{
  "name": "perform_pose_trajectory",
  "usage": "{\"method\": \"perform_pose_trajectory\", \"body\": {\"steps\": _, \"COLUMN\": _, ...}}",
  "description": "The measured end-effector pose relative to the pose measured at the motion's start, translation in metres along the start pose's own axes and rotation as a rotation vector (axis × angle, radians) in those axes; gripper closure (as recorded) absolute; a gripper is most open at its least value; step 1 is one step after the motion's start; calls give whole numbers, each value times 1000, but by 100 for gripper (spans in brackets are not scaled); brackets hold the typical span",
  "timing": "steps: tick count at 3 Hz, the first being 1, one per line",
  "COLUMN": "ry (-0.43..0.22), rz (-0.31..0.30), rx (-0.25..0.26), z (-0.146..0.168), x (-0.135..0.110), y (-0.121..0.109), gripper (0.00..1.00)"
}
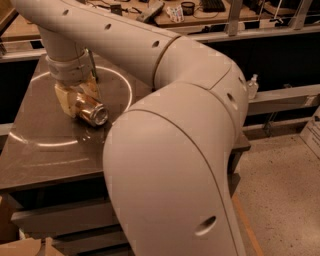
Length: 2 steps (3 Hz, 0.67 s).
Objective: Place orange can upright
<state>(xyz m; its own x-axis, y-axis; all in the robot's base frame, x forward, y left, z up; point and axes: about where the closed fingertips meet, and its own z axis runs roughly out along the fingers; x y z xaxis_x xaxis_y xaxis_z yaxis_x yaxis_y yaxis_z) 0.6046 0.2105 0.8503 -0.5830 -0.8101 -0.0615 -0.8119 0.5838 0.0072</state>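
The orange can (pixel 94 114) lies on its side on the dark table (pixel 45 160), its silver end facing the front right. My gripper (pixel 79 102) reaches down from the pale arm (pixel 165 65) at the table's left part. Its fingers sit on either side of the can's body, one pale finger (pixel 63 100) on the left, and they are still closing on the can. The can's rear end is hidden between the fingers. No green can shows.
A white circle line (pixel 125 80) is drawn on the tabletop around the gripper. The arm's large elbow (pixel 170 175) covers the table's right half. A counter with small items (pixel 175 12) runs behind. A small bottle (pixel 252 85) stands at the right, above speckled floor (pixel 285 190).
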Motion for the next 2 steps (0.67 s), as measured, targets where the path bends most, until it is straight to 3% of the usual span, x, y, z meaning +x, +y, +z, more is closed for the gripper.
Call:
{"method": "perform_pose_trajectory", "body": {"steps": 1, "ry": -25, "rz": -20, "rx": 14, "z": -11, "x": 1, "y": 1, "gripper": 88}}
{"method": "perform_pose_trajectory", "body": {"steps": 2, "ry": -180, "rz": -108, "rx": -56, "z": -52, "x": 10, "y": 12, "gripper": 100}}
